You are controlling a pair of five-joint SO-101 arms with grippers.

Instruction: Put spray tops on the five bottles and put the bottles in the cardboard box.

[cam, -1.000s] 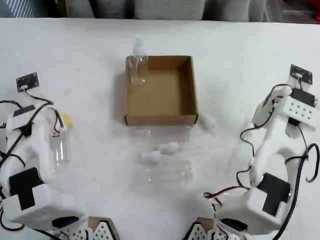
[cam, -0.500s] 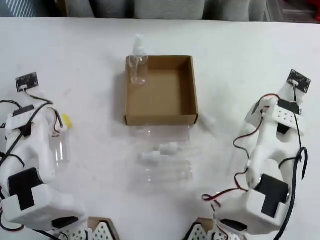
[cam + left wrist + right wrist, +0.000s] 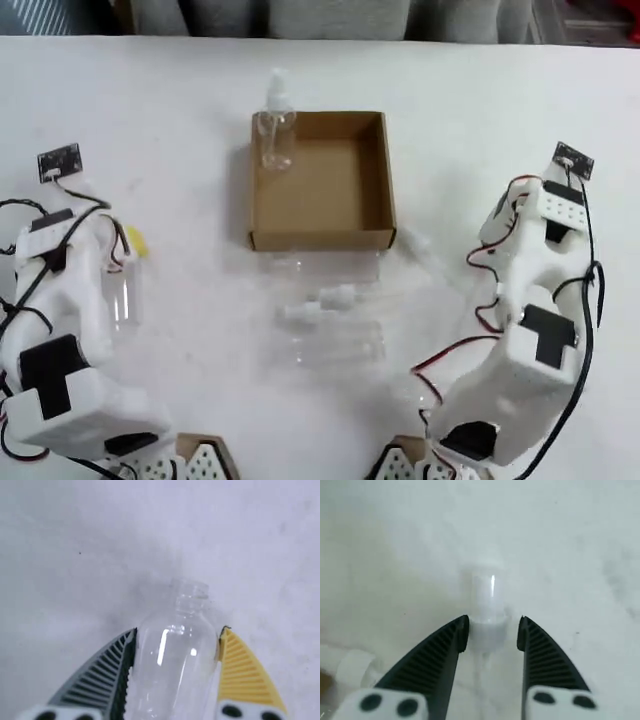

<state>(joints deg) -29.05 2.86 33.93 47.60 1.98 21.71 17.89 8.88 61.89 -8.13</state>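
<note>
Broadly, the white table (image 3: 180, 110) spreads open around me, with bare surface along its far side and between my two arms. The cardboard box (image 3: 320, 238) sits at the middle, open side up, well apart from both pincers. A capped bottle (image 3: 275, 135) stands upright in its far left corner. Just in front of the box's near wall lie the loose bottles (image 3: 335, 345) on their sides, with two loose spray tops (image 3: 335, 297) between them.

My left pincer (image 3: 177, 630) is clenched on a clear bottle (image 3: 175, 655). The grey finger (image 3: 107, 675) and the yellow finger (image 3: 240, 670) press its two flanks, and its uncapped neck sticks out past the tips over bare table.

My right pincer (image 3: 493, 619) is spread and holds nothing. A white spray top (image 3: 487, 592) rests on the table with its collar between the two black tips. It sits close to one tip, with a small gap at the other.
</note>
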